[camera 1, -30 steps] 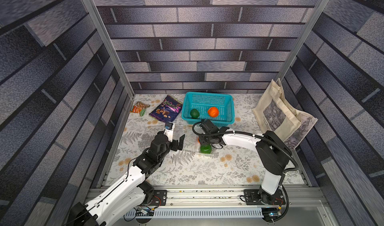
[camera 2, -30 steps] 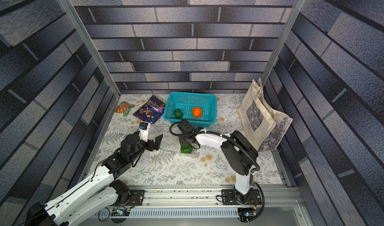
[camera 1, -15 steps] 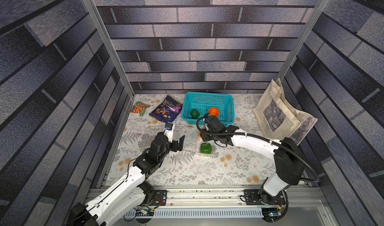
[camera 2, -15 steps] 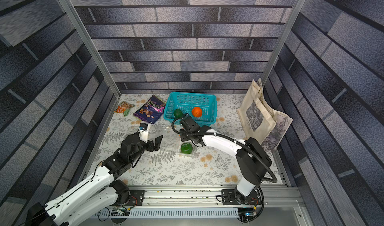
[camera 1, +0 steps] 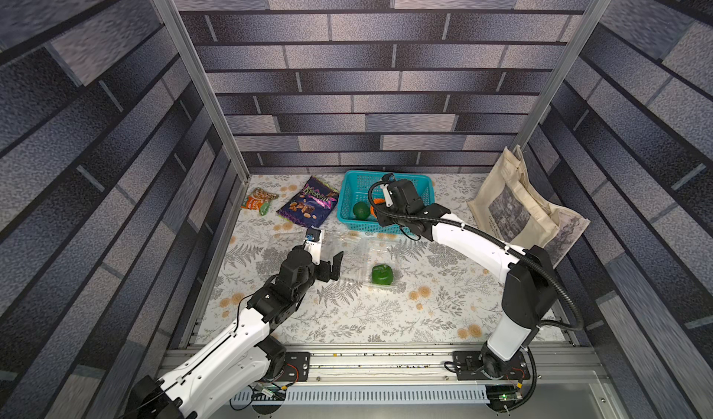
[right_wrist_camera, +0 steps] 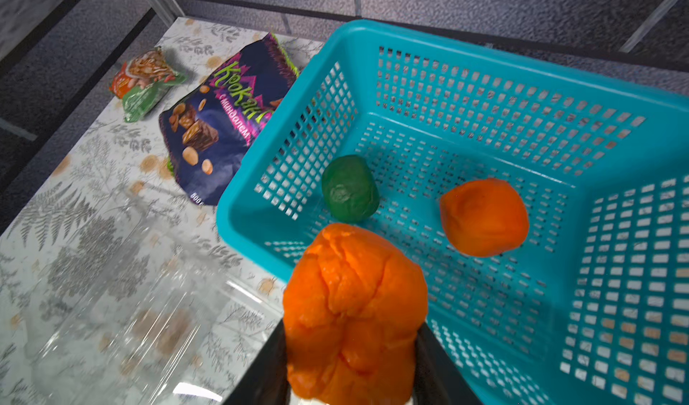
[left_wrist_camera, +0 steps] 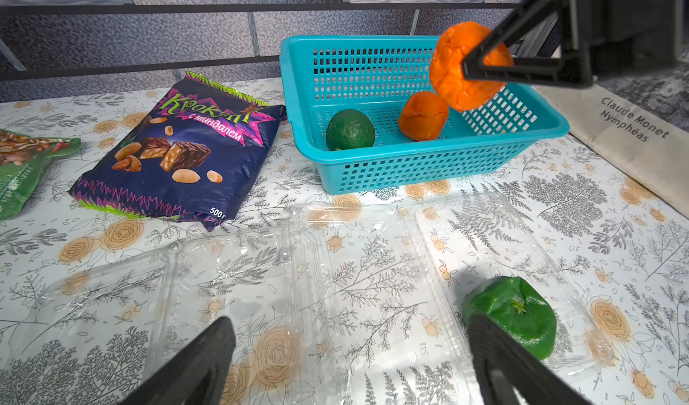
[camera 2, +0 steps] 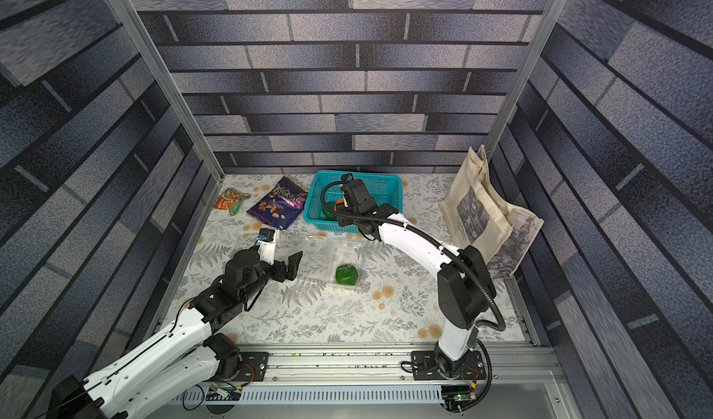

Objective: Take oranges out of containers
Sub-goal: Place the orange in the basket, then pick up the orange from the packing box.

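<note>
where the scene lies nearest the arms' bases, the left gripper (left_wrist_camera: 346, 347) hovers over the flowered table (left_wrist_camera: 559, 205), its jaws spread wide with nothing between them. just beyond it lie two clear clamshells, both with lids folded open. the empty container (left_wrist_camera: 238, 269) is on the left. just beside it is the second container (left_wrist_camera: 484, 235), where a bright green fruit (left_wrist_camera: 510, 317) sits in the nearer half.

further back, the right gripper (right_wrist_camera: 352, 332) hangs above the teal basket (left_wrist_camera: 428, 168). its jaws are closed partway onto an orange fruit (left_wrist_camera: 447, 48), pinching it from both sides and holding it clear of the basket floor. inside the basket rest a dark green fruit (left_wrist_camera: 350, 129) and a second orange fruit (left_wrist_camera: 423, 116), apart from each other.

left of the basket a purple sweet bag (left_wrist_camera: 179, 149) lies flat, and a small snack packet (left_wrist_camera: 22, 157) lies past it toward the left wall. a beige tote bag (camera 1: 521, 205) leans at the right wall, well apart from the containers.
</note>
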You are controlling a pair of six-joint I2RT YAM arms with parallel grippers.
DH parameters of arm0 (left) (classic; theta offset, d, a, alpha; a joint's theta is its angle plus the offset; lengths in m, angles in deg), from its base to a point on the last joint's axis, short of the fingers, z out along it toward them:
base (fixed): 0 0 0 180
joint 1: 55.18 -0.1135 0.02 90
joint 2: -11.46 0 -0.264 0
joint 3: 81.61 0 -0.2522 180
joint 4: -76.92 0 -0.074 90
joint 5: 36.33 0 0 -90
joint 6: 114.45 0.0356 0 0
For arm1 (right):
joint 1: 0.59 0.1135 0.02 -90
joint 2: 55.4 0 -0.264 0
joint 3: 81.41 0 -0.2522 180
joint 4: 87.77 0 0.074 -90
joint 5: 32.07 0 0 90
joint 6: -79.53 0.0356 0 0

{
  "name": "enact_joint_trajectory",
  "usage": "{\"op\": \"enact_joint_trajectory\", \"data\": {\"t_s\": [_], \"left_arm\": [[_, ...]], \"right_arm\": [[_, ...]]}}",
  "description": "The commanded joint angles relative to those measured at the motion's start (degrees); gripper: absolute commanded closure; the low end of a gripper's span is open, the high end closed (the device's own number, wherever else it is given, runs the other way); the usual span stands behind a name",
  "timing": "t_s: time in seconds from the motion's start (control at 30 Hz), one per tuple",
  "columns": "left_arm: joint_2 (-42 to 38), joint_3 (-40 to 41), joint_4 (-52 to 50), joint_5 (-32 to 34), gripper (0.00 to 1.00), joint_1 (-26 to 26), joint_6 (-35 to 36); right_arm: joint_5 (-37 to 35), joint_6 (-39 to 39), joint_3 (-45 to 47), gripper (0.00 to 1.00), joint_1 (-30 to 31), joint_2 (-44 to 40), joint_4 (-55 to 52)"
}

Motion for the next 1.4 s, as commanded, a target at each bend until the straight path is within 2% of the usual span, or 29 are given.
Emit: {"op": "enact_joint_trajectory", "data": {"t_s": [0.0, 0.03, 0.1, 0.17, 0.2, 0.37, 0.5, 0.63, 0.73, 0.87, 0.97, 1.17, 1.37], "left_arm": [[-0.2, 1.4, 1.6, -0.6, 0.00, 0.2, -2.0], [0.0, 1.4, 1.4, -0.5, 0.00, 0.3, -2.0], [0.2, 1.4, 1.2, -0.3, 0.00, 0.5, -1.9], [0.2, 1.2, 0.9, 0.0, 0.00, 0.6, -1.7], [0.0, 1.2, 0.8, 0.0, 0.00, 0.7, -1.8], [1.0, 0.9, 1.7, -0.2, 0.00, 0.6, -1.4], [3.2, 0.0, 2.5, -0.7, 0.00, 0.7, -1.0], [3.3, -0.1, 3.0, -0.8, 0.00, 0.7, -1.2], [2.7, -0.2, 2.1, -0.7, 0.00, 0.7, -1.2], [1.5, 0.0, 0.9, -0.4, 0.00, 0.6, -1.4], [0.9, 0.2, 0.6, -0.3, 0.00, 0.7, -1.5], [2.2, -0.1, 1.4, -0.8, 0.00, 0.6, -1.6], [3.5, -0.7, 2.2, -2.1, 0.00, 0.7, -1.3]], "right_arm": [[0.8, -4.0, -6.0, 0.54, -2.0, 4.6, -0.6], [1.3, -4.4, -7.9, 0.40, -2.5, 6.1, -1.7], [1.1, -4.9, -10.1, 0.17, -2.8, 8.1, -3.7], [1.7, -4.9, -8.9, 0.02, -2.7, 6.8, -3.7], [1.8, -4.9, -7.2, 0.01, -2.7, 5.0, -3.3], [3.9, -5.4, 2.9, 0.04, -0.1, -7.2, -4.7], [9.0, -5.6, 8.6, 0.04, 5.0, -11.6, -10.0], [13.9, -3.0, 13.9, 0.08, 8.3, -11.3, -11.5], [14.3, -0.5, 18.1, 0.11, 9.7, -10.9, -10.4], [14.0, 0.7, 21.8, 0.22, 10.6, -10.8, -10.9], [14.2, 1.0, 23.4, 0.22, 11.1, -10.9, -11.7], [14.5, 1.6, 26.0, 0.15, 11.3, -8.3, -10.6], [9.7, 2.1, 24.6, 0.13, 11.4, -3.5, -9.3]]}}
